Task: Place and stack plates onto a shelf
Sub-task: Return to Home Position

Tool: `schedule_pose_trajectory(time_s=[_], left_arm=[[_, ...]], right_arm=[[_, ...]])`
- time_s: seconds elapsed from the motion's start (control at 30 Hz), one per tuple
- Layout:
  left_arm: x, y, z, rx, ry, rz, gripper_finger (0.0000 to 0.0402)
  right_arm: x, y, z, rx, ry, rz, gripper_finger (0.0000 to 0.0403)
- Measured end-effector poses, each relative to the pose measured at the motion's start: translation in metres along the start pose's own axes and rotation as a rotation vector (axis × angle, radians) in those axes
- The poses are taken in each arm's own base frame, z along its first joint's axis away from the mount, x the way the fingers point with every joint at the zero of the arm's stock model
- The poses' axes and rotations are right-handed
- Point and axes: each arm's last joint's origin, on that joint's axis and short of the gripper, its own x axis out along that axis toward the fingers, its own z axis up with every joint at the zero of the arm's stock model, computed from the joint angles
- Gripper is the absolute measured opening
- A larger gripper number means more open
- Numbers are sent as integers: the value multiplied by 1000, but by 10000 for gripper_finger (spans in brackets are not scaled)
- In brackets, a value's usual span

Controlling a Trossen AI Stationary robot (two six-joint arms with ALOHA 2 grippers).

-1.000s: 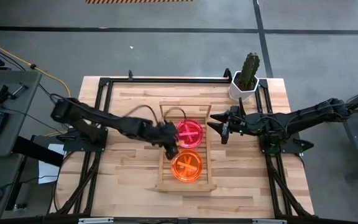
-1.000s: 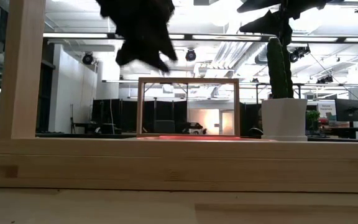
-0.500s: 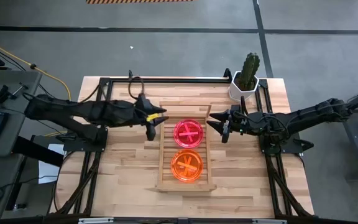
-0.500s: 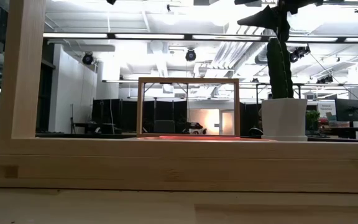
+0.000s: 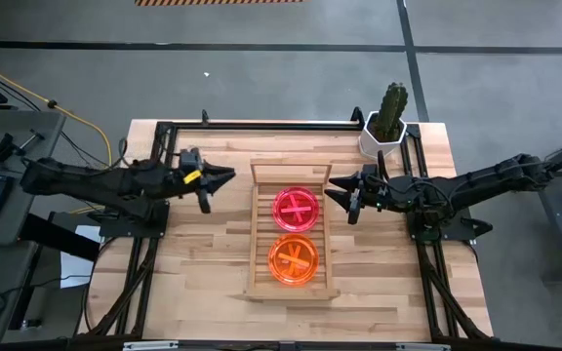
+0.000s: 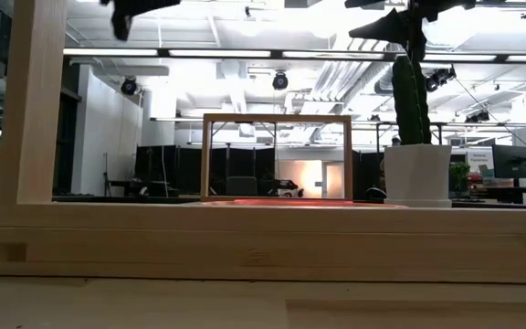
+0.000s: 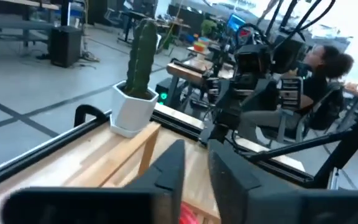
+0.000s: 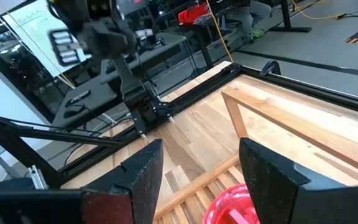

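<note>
Holding a pink plate and an orange plate, the shelf lies between left jaws and right jaws; left nearly closed, right open

The plates are glossy, translucent plastic. The shelf and the surface are pale, matt wood.

Wooden slat-top table, black frame along its edges. Light-wood shelf lies flat at table centre. On the shelf: a pink plate at the 12 o'clock end and an orange plate at the 6 o'clock end, just beside each other. White cactus pot stands at the 1 o'clock corner.
</note>
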Motion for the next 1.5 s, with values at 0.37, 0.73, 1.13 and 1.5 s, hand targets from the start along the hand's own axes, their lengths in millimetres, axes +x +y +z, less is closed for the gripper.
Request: schedule_pose_trajectory(time_s=[0.37,0.73,1.13,1.5], left_arm=[[-32,35,-64,-134,-89,-25,2],[-49,55,-101,-196,-186,-51,0],[-62,66,-115,-206,-208,-45,0],[-64,66,-115,-206,-213,-45,1]], right_arm=[[0,0,0,0,0,0,195],[0,0,0,0,0,0,195],[-11,-4,5,-4,8,-4,195],[-46,-20,12,-33,73,-31,195]])
